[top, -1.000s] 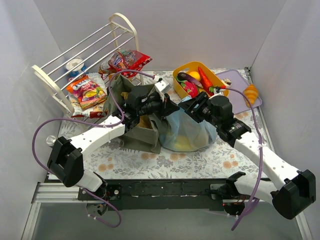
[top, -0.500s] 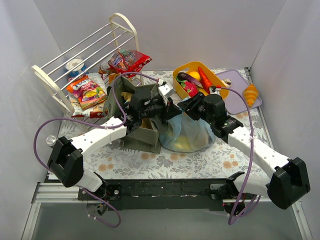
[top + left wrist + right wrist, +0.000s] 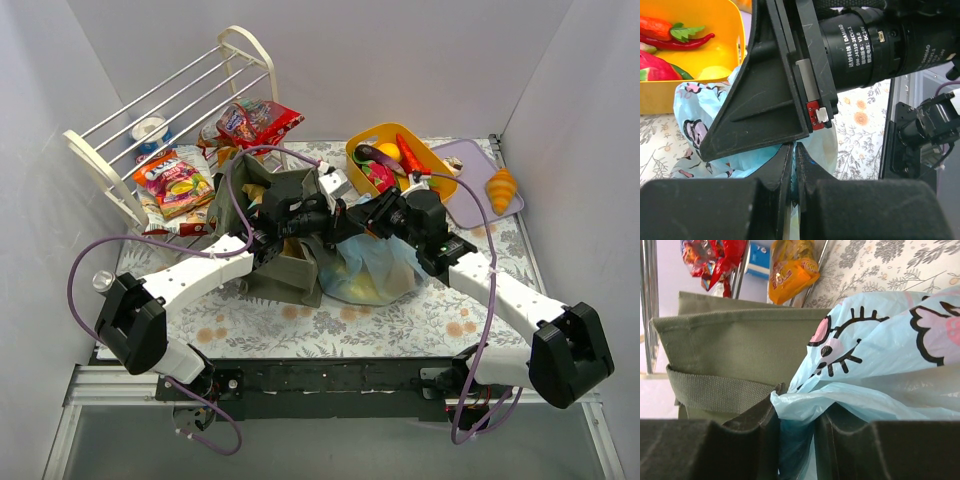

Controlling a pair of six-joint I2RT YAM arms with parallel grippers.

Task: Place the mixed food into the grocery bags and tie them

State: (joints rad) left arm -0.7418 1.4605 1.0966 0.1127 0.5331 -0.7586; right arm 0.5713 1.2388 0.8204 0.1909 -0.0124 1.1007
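Note:
The light-blue cartoon-print bag (image 3: 375, 265) stands mid-table with something yellow showing through it. My left gripper (image 3: 338, 218) and right gripper (image 3: 372, 214) meet tip to tip over its top. The left gripper (image 3: 794, 150) is shut on a thin fold of the bag (image 3: 700, 105). The right gripper (image 3: 795, 412) is closing on a bunched strip of the bag (image 3: 880, 340). The olive-green tote (image 3: 270, 195) stands just left of it and fills the right wrist view (image 3: 740, 340). Toy eggplant (image 3: 374, 155), orange (image 3: 388, 150) and red pepper (image 3: 408, 152) lie in the yellow tub (image 3: 440, 178).
A white wire rack (image 3: 150, 110) stands at the back left with snack packets (image 3: 175, 180) and a red packet (image 3: 262, 120) on and under it. A toy croissant (image 3: 502, 187) lies on a purple board (image 3: 468, 158) at the back right.
My right gripper has moved left and closed in on the left gripper above the bag. The bag's top is drawn together between them.

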